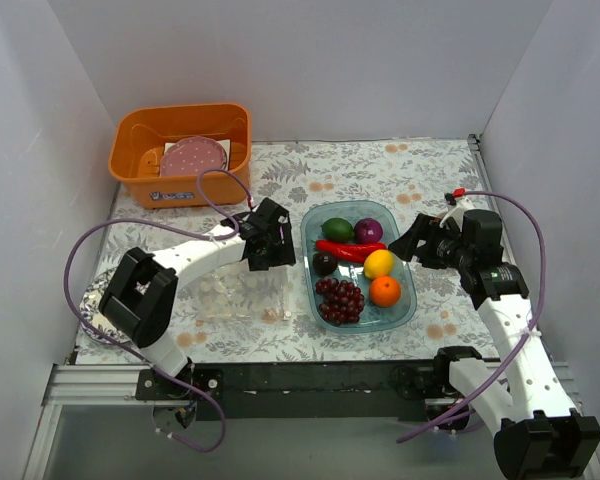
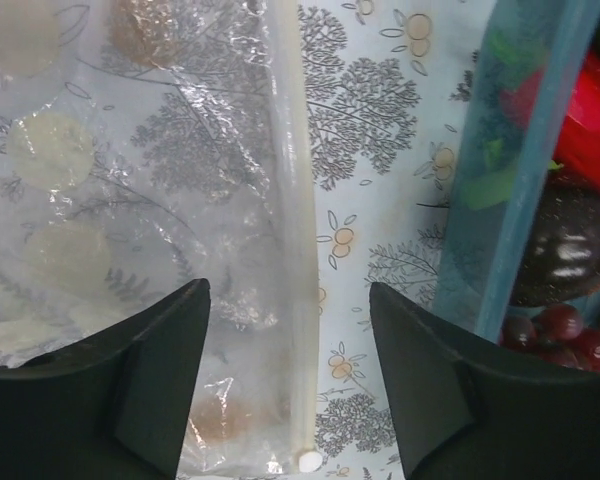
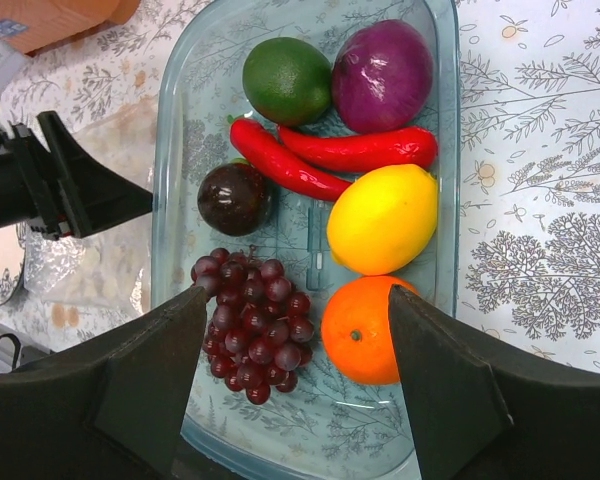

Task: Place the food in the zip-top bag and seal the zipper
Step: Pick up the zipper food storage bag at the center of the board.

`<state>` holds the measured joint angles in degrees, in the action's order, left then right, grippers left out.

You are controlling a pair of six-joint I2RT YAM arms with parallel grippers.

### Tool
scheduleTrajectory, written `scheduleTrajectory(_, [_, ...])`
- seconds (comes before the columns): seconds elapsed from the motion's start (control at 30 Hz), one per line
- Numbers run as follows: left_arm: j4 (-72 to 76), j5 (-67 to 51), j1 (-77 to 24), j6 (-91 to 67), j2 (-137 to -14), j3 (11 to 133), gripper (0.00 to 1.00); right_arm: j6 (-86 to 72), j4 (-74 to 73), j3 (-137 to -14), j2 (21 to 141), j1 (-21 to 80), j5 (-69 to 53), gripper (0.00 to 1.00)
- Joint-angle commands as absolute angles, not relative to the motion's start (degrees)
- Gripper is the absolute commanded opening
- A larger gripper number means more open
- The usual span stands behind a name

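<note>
Left hand: jaws apart, straddling thin clear zipper strip of clear crinkly zip-top bag, flat on floral surface.
Right hand: jaws wide, empty, above translucent blue oval tray holding dark red grape bunch, orange, yellow lemon, red chili.

Both arms outstretched, left gripper and right gripper agape.

White arms, black joints, purple cables.
</note>
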<state>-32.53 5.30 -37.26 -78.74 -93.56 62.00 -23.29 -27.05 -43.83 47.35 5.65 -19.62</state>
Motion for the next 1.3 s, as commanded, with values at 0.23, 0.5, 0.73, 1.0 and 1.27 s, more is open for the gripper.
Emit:
scheduleTrajectory(0.23, [-33.0,9.0,-37.4,-79.5,-96.8,64.1,0.59,-24.0,-26.5,-43.7,45.5,5.6,-20.2,0.80])
scheduleTrajectory(0.5, [-33.0,9.2,-37.4,-79.9,-94.7,62.7,0.23,-24.3,-26.1,-43.2,46.1,5.7,-20.9,0.80])
scheduleTrajectory(0.73, [-33.1,7.5,-37.4,-80.0,-91.3,62.1,0.03,-24.4,-26.0,-42.6,46.0,5.7,-21.4,0.80])
scheduleTrajectory(1.0, [-34.7,4.8,-37.4,-80.2,-85.6,62.9,0.00,-24.4,-24.1,-42.7,48.2,5.7,-25.4,0.79])
scheduleTrajectory(1.27, [-36.5,3.3,-37.4,-79.8,-78.9,62.2,0.00,-27.0,-19.9,-42.1,49.8,6.9,-29.7,0.78])
